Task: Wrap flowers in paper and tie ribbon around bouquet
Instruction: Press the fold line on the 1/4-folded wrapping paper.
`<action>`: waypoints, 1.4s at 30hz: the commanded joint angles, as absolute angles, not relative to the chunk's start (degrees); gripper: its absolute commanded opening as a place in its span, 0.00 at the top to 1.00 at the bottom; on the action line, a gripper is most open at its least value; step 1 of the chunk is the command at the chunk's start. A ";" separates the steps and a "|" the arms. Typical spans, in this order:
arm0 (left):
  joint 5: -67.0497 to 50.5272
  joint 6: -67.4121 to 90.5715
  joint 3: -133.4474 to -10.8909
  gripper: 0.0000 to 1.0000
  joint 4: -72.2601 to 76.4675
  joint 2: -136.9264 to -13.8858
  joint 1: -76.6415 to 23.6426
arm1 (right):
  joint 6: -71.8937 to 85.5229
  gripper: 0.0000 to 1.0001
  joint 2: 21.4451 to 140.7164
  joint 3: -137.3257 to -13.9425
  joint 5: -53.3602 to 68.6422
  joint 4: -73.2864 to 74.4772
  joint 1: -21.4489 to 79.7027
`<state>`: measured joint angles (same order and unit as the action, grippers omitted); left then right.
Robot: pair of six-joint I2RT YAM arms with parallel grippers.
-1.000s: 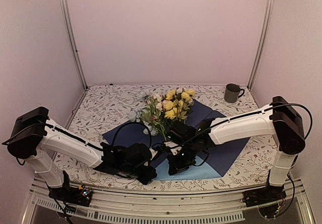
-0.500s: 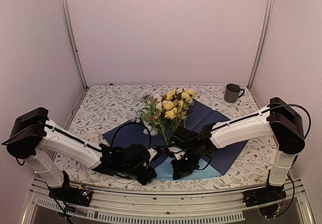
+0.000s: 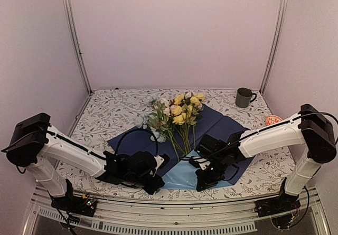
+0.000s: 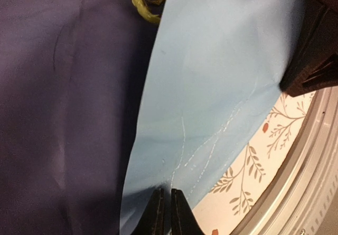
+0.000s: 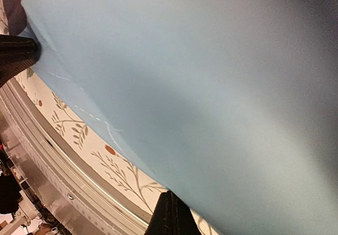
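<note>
at the near edge, left pincer pinches the paper by its upturned light blue flap and right pincer, shut, slides right along the fold.

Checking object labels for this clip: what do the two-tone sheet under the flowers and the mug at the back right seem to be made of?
The paper: a thin matte sheet, light blue on one face and navy on the other. Fine white crease lines and a soft fold suggest wrapping paper. The mug: dark grey with a dull finish, possibly ceramic, but too small to be sure.
</note>
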<state>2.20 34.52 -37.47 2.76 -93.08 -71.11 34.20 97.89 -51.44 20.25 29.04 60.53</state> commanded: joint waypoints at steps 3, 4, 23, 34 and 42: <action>1.63 35.20 -35.07 0.93 -6.06 -94.21 -70.83 | 35.29 0.99 93.00 -43.84 15.60 35.51 56.80; 1.54 35.25 -35.19 0.93 -6.14 -94.28 -70.84 | 35.29 0.99 92.01 -42.91 15.70 35.52 56.34; 1.80 35.49 -36.43 0.93 -7.96 -94.57 -70.88 | 36.65 0.96 75.17 -39.00 8.42 48.99 48.82; 2.32 35.37 -38.18 0.93 -8.46 -94.00 -71.22 | 34.82 1.00 77.78 -47.05 13.80 39.20 53.82; 4.36 32.64 -44.48 0.90 -12.42 -92.39 -72.65 | 35.47 1.00 83.46 -41.18 14.75 33.87 53.87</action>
